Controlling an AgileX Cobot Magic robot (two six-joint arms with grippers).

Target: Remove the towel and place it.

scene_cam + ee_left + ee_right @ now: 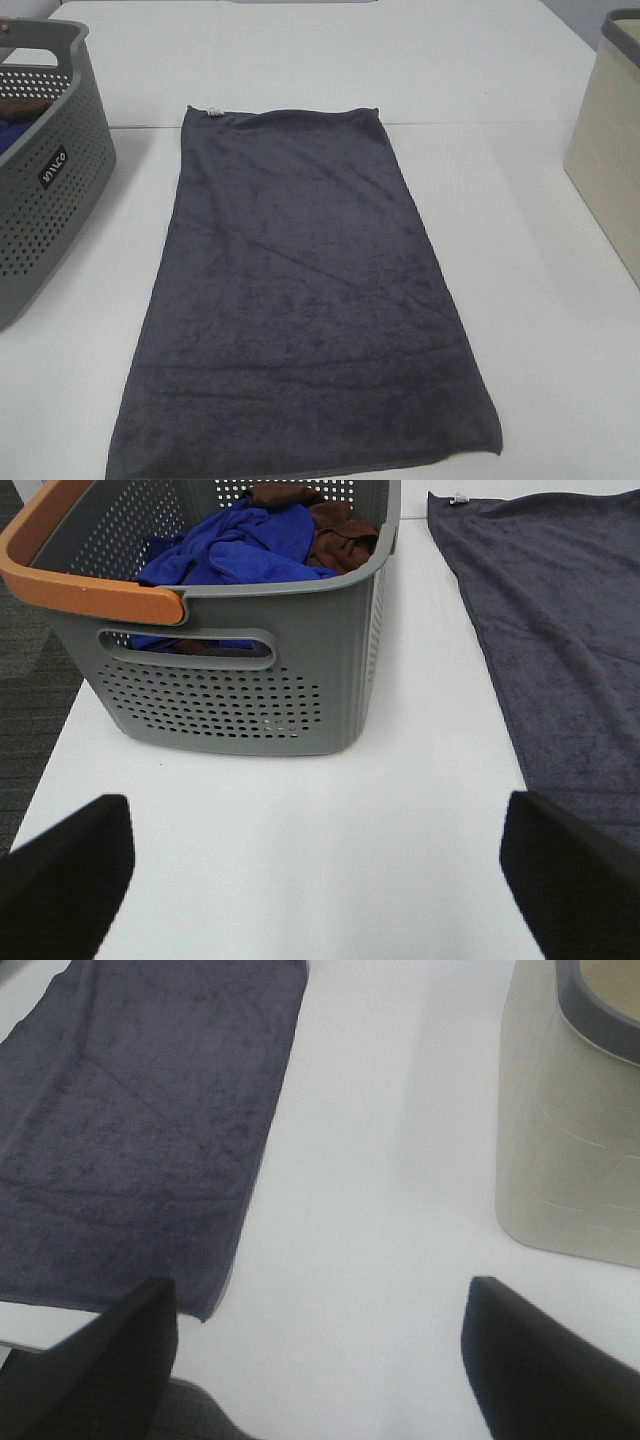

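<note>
The dark charcoal terry towel [305,300] lies spread flat on the white surface [540,330], white tag [213,111] at its far corner; left end effector [315,870] and right end effector [320,1360] both released, holding nothing

You see only fingertips of each hand. Left hand [320,880]: two matte black blunt fingers [65,875]. Right hand [320,1360]: same black fingers [545,1360], one faintly ribbed. No cables, screws, markings visible.
</note>
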